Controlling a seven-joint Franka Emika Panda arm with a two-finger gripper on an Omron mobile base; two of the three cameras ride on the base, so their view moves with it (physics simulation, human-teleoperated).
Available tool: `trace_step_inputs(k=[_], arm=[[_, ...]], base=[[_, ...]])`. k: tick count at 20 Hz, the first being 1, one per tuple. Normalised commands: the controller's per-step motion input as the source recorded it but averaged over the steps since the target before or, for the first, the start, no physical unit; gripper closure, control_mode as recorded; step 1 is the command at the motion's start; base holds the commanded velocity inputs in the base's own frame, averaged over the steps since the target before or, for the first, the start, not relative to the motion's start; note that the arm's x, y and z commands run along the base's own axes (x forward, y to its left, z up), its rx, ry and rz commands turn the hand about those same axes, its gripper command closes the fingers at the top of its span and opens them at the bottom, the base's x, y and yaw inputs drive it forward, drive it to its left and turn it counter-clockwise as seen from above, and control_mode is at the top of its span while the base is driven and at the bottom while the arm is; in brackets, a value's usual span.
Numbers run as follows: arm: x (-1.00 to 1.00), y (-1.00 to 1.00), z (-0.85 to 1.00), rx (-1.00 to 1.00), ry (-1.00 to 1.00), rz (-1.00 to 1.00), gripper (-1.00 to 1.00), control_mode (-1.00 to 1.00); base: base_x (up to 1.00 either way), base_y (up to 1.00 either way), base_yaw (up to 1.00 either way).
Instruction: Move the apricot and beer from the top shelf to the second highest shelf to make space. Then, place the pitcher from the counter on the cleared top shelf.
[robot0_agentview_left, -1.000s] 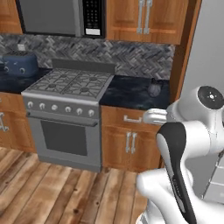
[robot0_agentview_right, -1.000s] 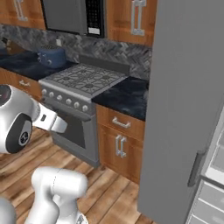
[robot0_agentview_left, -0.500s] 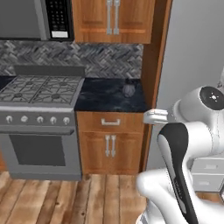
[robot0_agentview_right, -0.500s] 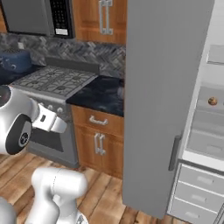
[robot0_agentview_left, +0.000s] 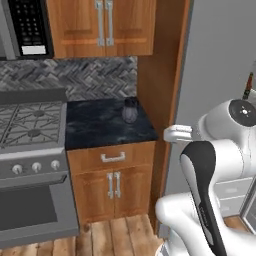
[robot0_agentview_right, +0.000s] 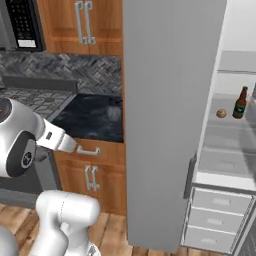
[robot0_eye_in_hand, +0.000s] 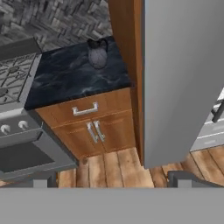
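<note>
The pitcher (robot0_agentview_left: 130, 110) (robot0_eye_in_hand: 97, 53), smoky grey and round-bellied, stands on the dark marbled counter (robot0_agentview_left: 100, 127) (robot0_eye_in_hand: 65, 81) near the back wall, and shows faintly as the pitcher (robot0_agentview_right: 114, 114) beside the fridge door. Inside the open fridge the brown beer (robot0_agentview_right: 240, 103) stands upright on the second highest shelf (robot0_agentview_right: 227, 122), with the small apricot (robot0_agentview_right: 221, 113) just left of it. The top shelf lies above them. My gripper (robot0_eye_in_hand: 113, 178) is open and holds nothing, well back from counter and fridge, above the wooden floor.
The grey fridge door (robot0_agentview_right: 165, 125) (robot0_eye_in_hand: 183, 78) stands open between the counter and the shelves. A gas stove (robot0_agentview_left: 30, 130) sits left of the counter, under a microwave (robot0_agentview_left: 25, 25). Wooden cabinets hang above. Fridge drawers (robot0_agentview_right: 215, 215) sit low.
The base has swung to the right, so both base views shifted from the stove toward the counter's end and the open fridge. The gripper stayed open.
</note>
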Motion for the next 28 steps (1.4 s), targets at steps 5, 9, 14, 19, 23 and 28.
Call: trace_step_inputs(k=[5,9,14,19,23,28], arm=[[0.00,0.00,0.00,0.00,0.00,0.00,-1.00,1.00],[0.00,0.00,0.00,0.00,0.00,0.00,-1.00,1.00],[0.00,0.00,0.00,0.00,0.00,0.00,-1.00,1.00],[0.00,0.00,0.00,0.00,0.00,0.00,-1.00,1.00],[0.00,0.00,0.00,0.00,0.00,0.00,-1.00,1.00],[0.07,0.00,-0.03,0.00,0.00,-0.05,-1.00,-1.00]], base=[[0.68,0.82,-0.42],[0.63,0.91,-0.40],[0.64,0.77,-0.39],[0.68,0.50,-0.40],[0.69,0.37,-0.37],[0.44,0.07,-0.25]])
